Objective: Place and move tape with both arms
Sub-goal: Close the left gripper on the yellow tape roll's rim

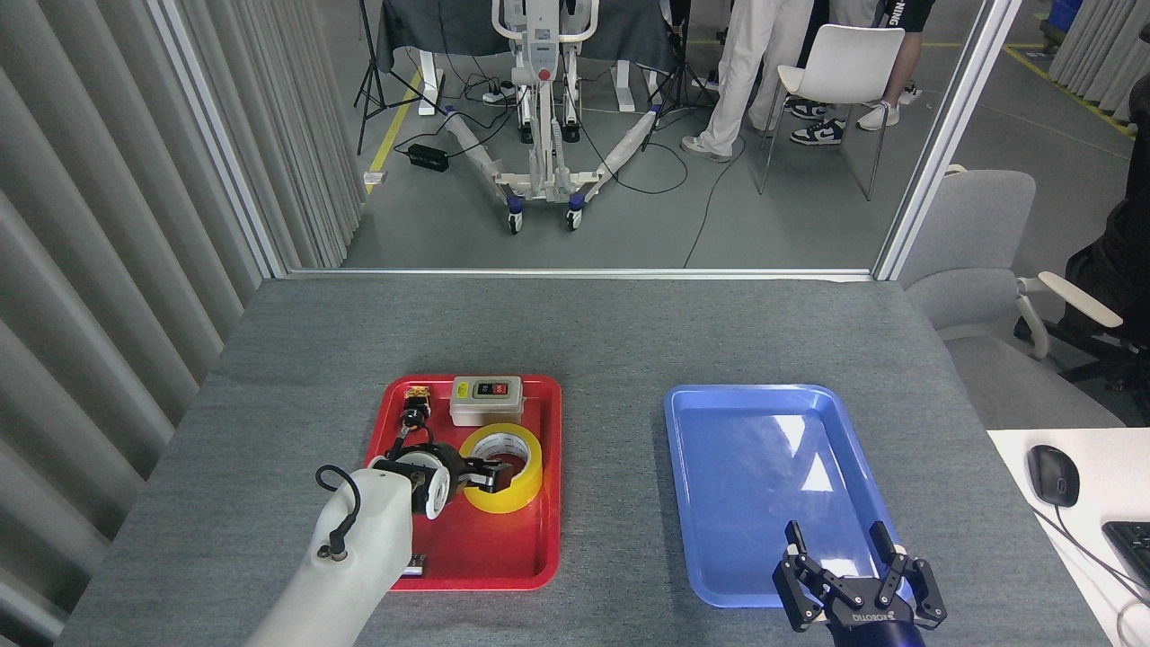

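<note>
Looking lower left, you see the tape (501, 467) on the red tray (503, 557), left gripper (490, 474) at its rim, grip unclear. Right gripper (858, 580) spread, lower right.

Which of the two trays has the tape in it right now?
The red tray, on the left; the tape lies flat there. The blue tray holds nothing.

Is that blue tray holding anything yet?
Empty. The blue tray shows only bare glossy plastic; the tape sits in the red tray.
</note>
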